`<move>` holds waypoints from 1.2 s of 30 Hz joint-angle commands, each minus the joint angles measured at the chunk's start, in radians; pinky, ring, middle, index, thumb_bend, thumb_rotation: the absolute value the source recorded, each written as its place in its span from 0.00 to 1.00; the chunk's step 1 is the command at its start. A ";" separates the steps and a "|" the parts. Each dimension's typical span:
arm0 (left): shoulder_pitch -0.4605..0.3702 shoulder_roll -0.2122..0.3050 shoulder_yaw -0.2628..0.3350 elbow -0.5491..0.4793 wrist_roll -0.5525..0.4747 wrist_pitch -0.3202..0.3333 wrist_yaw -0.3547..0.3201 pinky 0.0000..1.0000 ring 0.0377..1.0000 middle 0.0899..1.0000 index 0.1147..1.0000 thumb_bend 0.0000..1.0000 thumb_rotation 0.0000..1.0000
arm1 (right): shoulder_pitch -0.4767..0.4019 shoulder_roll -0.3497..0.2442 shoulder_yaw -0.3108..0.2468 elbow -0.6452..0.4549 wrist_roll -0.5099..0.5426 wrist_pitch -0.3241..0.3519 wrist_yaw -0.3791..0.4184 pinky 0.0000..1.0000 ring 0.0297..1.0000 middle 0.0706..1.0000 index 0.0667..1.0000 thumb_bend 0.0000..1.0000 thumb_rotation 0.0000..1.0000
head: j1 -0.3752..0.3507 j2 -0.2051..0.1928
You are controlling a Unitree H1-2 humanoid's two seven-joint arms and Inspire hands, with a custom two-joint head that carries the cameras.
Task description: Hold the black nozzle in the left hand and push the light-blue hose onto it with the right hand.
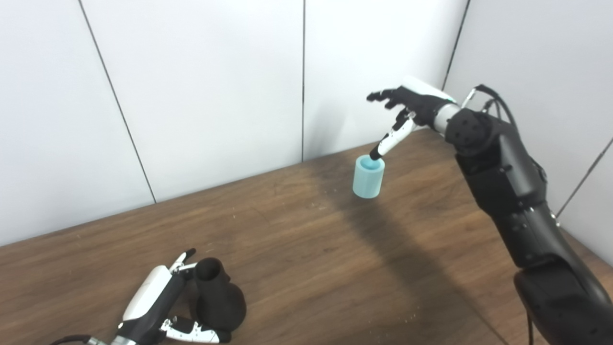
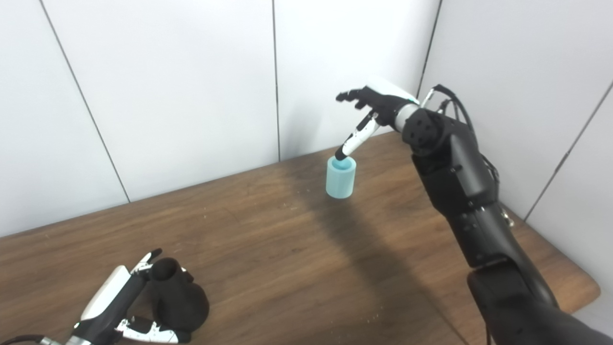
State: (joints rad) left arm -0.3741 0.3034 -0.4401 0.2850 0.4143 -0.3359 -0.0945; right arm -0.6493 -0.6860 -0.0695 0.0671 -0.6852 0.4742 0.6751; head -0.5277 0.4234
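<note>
The black nozzle [image 1: 218, 299] stands upright on the wooden table [image 1: 306, 249] at the front left. My left hand [image 1: 160, 306] is around its left side, thumb in front of its base and fingers behind it, loosely closed on it. The light-blue hose piece [image 1: 368, 176], a short open cylinder, stands upright at the back of the table. My right hand [image 1: 407, 108] hovers above and just right of it, open with fingers spread; its thumb tip [image 1: 376, 153] reaches down to the hose's top rim. The same scene shows in the right eye view: nozzle [image 2: 177, 297], hose [image 2: 341, 176].
White wall panels [image 1: 215, 96] close off the back and right of the table. The table's right edge [image 2: 591, 287] is near my right arm. Bare wood lies between the nozzle and the hose.
</note>
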 commanded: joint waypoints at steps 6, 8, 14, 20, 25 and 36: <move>0.069 0.071 -0.008 0.067 0.042 0.050 -0.073 1.00 0.60 0.41 0.43 0.53 0.00 | -0.095 -0.048 0.056 0.049 -0.001 -0.005 -0.022 0.79 0.94 0.95 0.89 0.91 0.13 | -0.002 0.001; 0.068 0.071 -0.007 0.071 0.036 0.045 -0.074 1.00 0.60 0.41 0.43 0.53 0.00 | -0.100 -0.047 0.068 0.072 0.000 -0.005 -0.035 0.81 0.94 0.95 0.89 0.90 0.13 | -0.002 0.001; 0.071 0.073 -0.009 0.075 0.033 0.039 -0.071 1.00 0.60 0.41 0.43 0.53 0.00 | -0.088 -0.033 0.100 0.111 -0.004 -0.005 -0.015 0.84 0.96 0.95 0.89 0.90 0.13 | 0.006 0.010; 0.076 0.081 -0.007 0.063 0.033 0.044 -0.075 1.00 0.60 0.41 0.43 0.53 0.00 | -0.078 -0.029 0.129 0.140 -0.012 -0.005 -0.025 0.84 0.96 0.95 0.88 0.89 0.10 | 0.004 0.015; 0.076 0.084 -0.007 0.056 0.029 0.048 -0.083 1.00 0.60 0.42 0.43 0.53 0.00 | -0.075 -0.025 0.151 0.155 -0.024 -0.005 -0.054 0.83 0.94 0.94 0.86 0.89 0.09 | 0.004 0.017; 0.070 0.083 -0.008 0.046 0.026 0.052 -0.092 1.00 0.60 0.41 0.43 0.53 0.00 | -0.067 -0.030 0.205 0.213 0.006 -0.073 -0.186 0.72 0.82 0.84 0.80 0.89 0.07 | 0.006 0.021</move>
State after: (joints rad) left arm -0.3671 0.3248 -0.4344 0.2787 0.3819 -0.3485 -0.1139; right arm -0.6741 -0.6849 0.1430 0.2951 -0.6847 0.4324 0.5312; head -0.5200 0.4433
